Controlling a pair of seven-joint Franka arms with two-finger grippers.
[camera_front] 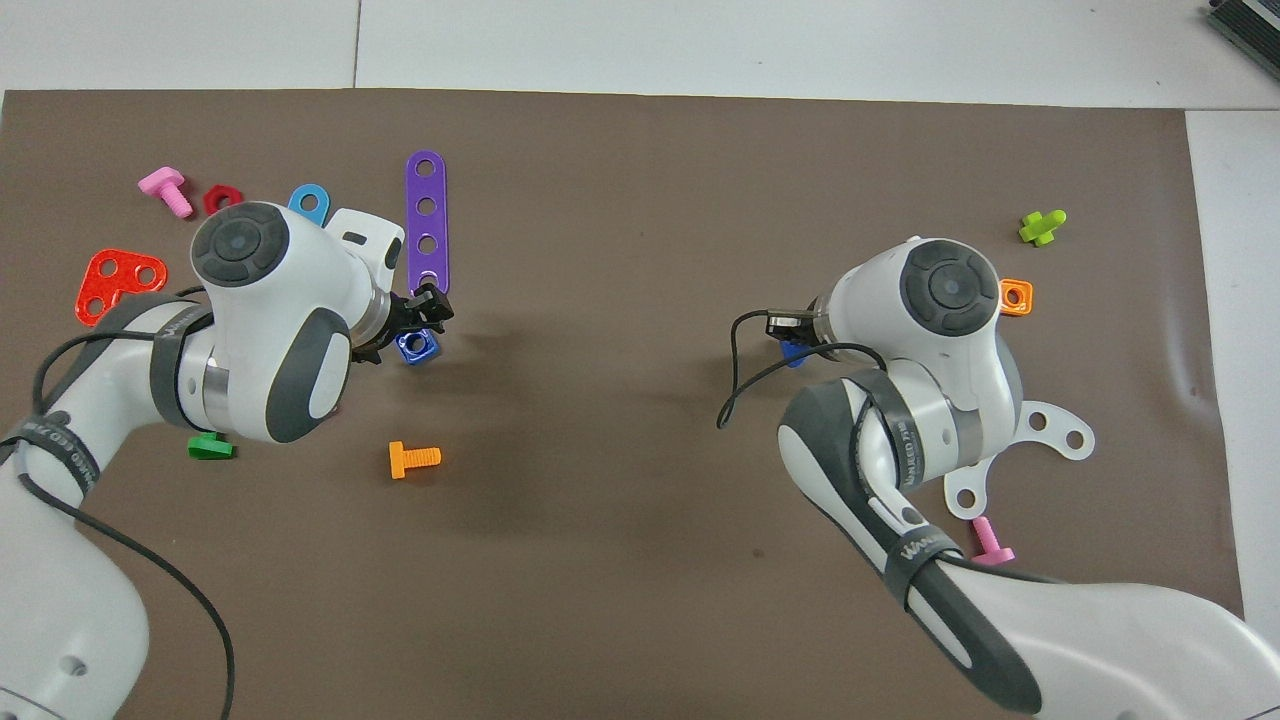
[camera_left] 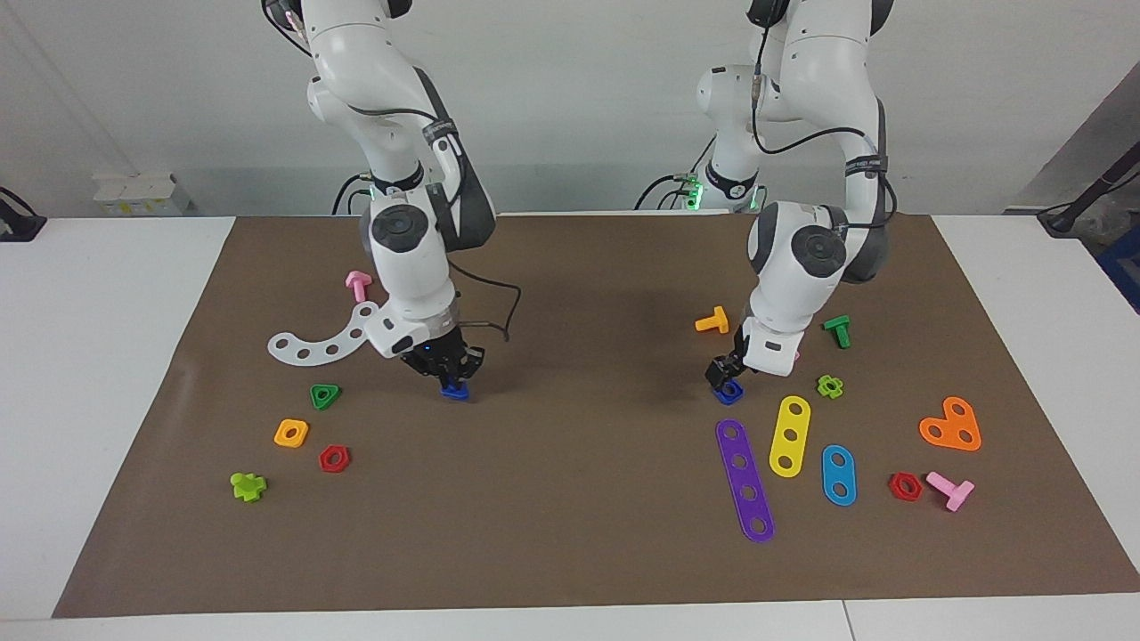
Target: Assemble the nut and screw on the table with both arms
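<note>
The nut [camera_left: 728, 393], a small dark blue rounded square with a round hole, lies on the brown mat of the bench [camera_left: 588, 534] toward the left arm's end, just beside the near end of a purple strip [camera_left: 745, 479]. My left tool [camera_left: 723, 374] is a little above it, fingers wide open, not yet clamped. The screw [camera_left: 455, 390], also dark blue, is toward the right arm's end, at my right tool [camera_left: 452, 374], which is low; from above only a sliver of blue shows beneath the wrist, and I cannot tell the grip. As I judge it, the nut is still to be picked up; whether the screw is too, I cannot say. The risks: a small slick part could squirt out from a shallow pinch, the nut could be nudged against the purple strip, or either piece could end up tilted and spoil the threading. Both arms bend steeply down, wrists nearly vertical, well apart.
</note>
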